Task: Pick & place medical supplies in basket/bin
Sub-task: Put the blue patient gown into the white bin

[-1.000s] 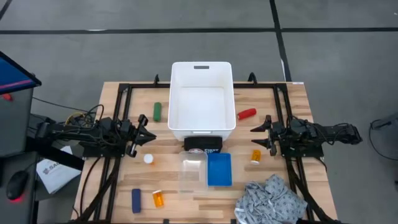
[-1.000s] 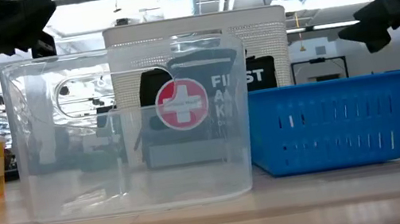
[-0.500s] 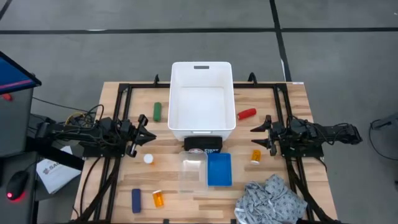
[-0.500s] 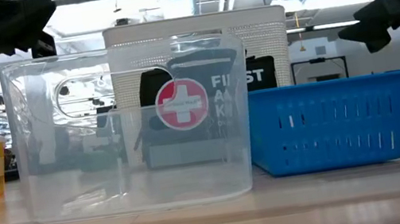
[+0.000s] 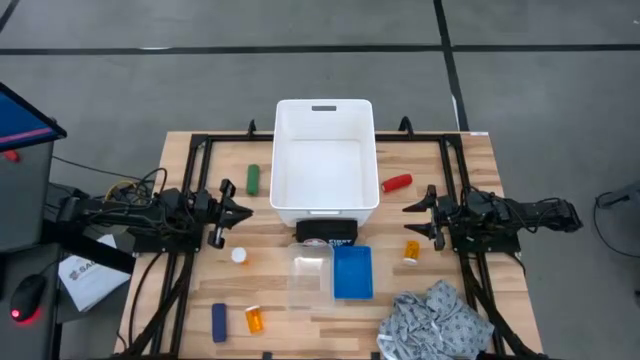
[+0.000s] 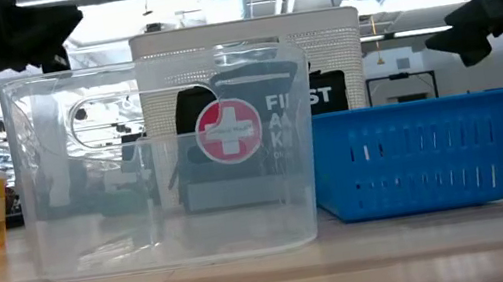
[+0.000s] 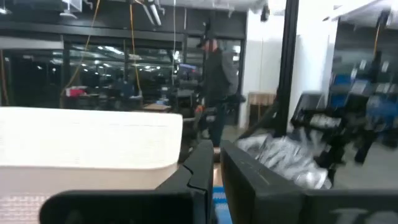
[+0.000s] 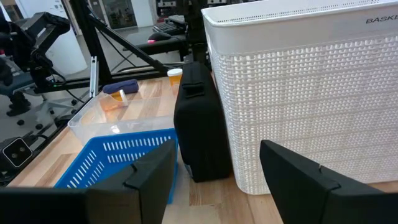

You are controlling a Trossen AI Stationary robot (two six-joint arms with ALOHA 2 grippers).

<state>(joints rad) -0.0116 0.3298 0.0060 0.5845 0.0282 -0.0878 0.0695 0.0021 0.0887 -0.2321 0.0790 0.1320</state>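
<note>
The white tub (image 5: 325, 155) stands at the table's far middle. Left of it lies a green cylinder (image 5: 254, 180), right of it a red one (image 5: 397, 183). An orange pill bottle with a white cap (image 5: 239, 255), a blue cylinder (image 5: 219, 322) and a second orange pill bottle (image 5: 254, 319) lie near left. A third orange bottle (image 5: 411, 251) and the grey patterned cloth (image 5: 440, 320) lie near right. My left gripper (image 5: 238, 210) hovers left of the tub, shut, its fingers together (image 7: 217, 174). My right gripper (image 5: 418, 220) hovers right of the tub, open (image 8: 217, 149).
A black first-aid bag (image 5: 326, 233) leans against the tub's near wall. In front of it stand a clear plastic bin (image 5: 311, 275) and a blue basket (image 5: 352, 272). Black frame rails run along both sides of the table. A person stands in the room beyond.
My left gripper is still shut and stays left of the tub. No object has moved.
</note>
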